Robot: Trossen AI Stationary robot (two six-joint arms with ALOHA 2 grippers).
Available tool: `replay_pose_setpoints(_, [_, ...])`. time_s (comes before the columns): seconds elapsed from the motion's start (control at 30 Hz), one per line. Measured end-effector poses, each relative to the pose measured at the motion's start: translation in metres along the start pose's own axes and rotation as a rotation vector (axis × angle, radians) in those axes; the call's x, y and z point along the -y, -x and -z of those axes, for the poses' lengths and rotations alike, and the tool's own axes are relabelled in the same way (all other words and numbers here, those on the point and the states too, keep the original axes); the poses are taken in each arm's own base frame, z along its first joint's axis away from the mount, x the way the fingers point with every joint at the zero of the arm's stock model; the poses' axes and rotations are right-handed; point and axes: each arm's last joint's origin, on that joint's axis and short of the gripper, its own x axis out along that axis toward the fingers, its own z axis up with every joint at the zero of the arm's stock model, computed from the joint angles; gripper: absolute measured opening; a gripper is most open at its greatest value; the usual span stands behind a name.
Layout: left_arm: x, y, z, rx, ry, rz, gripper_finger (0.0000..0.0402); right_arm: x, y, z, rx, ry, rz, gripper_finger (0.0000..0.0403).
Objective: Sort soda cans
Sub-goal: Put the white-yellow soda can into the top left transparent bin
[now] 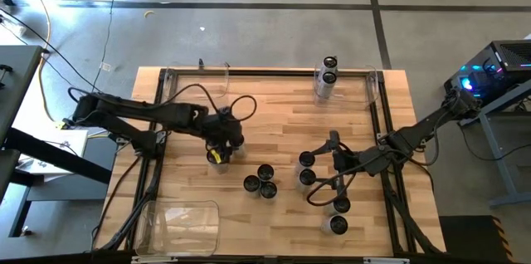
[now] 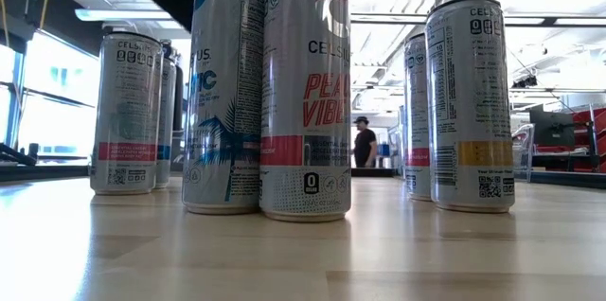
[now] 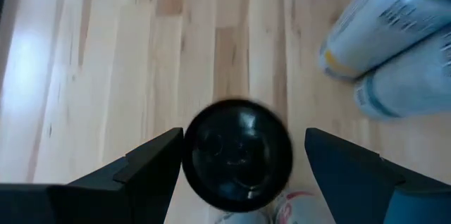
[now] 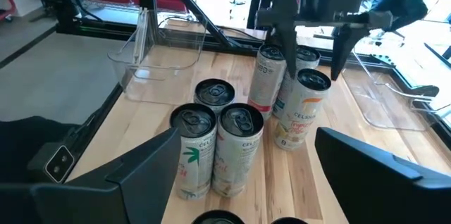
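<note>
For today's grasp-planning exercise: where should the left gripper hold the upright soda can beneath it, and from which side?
Grip the soda can by its round side wall just under the rim, coming straight down from above. It stands upright, its dark top centred between the open fingers of the left gripper.

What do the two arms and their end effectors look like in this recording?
Both arms are dark, near black, built of slim jointed links, with black cables looping beside them. The left end effector and the right end effector each have two flat, wedge-shaped black fingers. I can make out a yellow mark on the left one.
</note>
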Motion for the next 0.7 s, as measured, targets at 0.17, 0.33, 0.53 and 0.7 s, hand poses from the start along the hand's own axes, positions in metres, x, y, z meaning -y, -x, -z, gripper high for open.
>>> replay_pose_setpoints(0.17, [-0.004,-0.016,0.005,-0.054,0.039,0.01,0.0292,0.0,0.0,0.001,-0.005,0.003,0.001,0.0322])
replay_pose_setpoints(0.33, [-0.006,-0.022,0.004,-0.061,0.047,0.006,0.0292,0.0,0.0,0.001,-0.008,0.004,0.001,0.0322])
replay_pose_setpoints(0.53, [-0.006,-0.029,0.002,-0.07,0.025,0.002,0.0283,0.0,0.0,0.001,-0.013,-0.001,0.001,0.0322])
replay_pose_setpoints(0.7, [-0.007,-0.034,-0.002,-0.038,0.048,-0.001,0.0256,0.0,0.0,0.001,-0.012,0.006,0.001,0.0322])
